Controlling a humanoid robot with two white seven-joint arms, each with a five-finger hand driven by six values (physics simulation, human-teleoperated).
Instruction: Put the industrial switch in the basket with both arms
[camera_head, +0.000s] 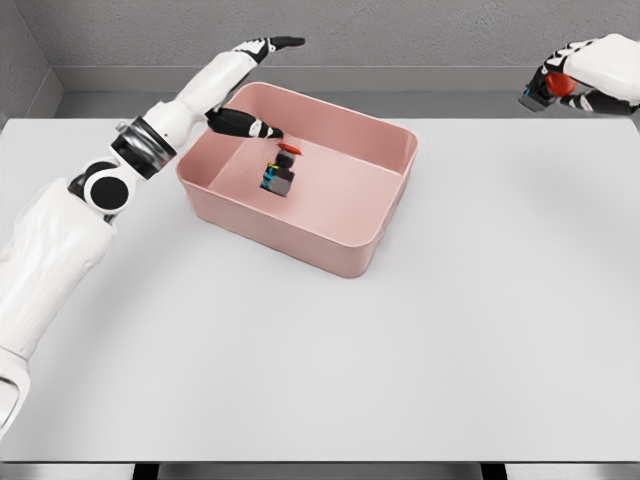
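One small black industrial switch with red button (283, 172) sits in the pink plastic basket (380, 215) below my open left hand (262, 62); my right hand (580, 78) grips another.

Pink basket (345, 250) on a pale grey table (400, 360); black switch (281, 176) with red cap, blue and yellow marks

Matt pink plastic basket (395, 215) (smooth)

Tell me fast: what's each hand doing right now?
Left hand: open, fingers spread above the basket, holding nothing.
Right hand: closed on a second switch, held in the air right of the basket.
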